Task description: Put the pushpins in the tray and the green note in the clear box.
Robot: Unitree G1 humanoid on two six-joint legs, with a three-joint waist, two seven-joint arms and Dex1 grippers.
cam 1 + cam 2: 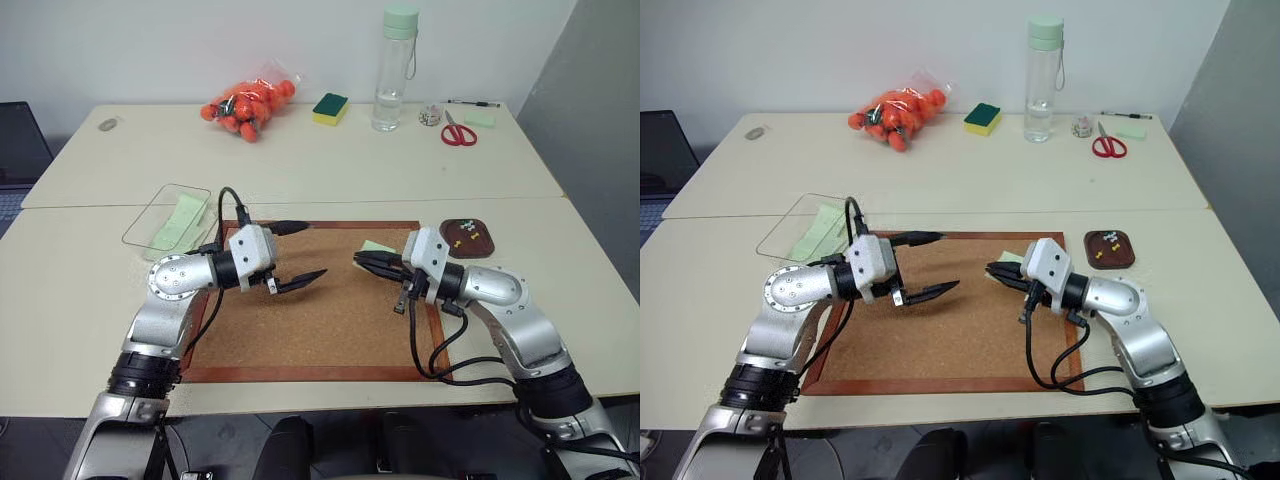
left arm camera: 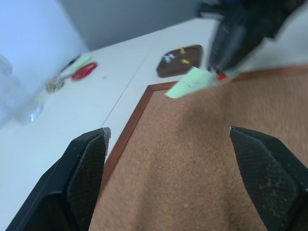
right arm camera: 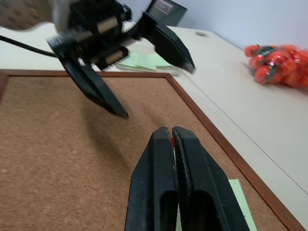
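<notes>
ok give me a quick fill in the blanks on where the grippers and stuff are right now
1. The left gripper hovers over the cork board with its fingers ____.
2. The right gripper is shut on a ____ pushpin.
3. The clear box already holds a ____ note.
4. The tray sits off the board's ____ side, by the robot's own sides.

Missing words: open; red; green; right
</notes>
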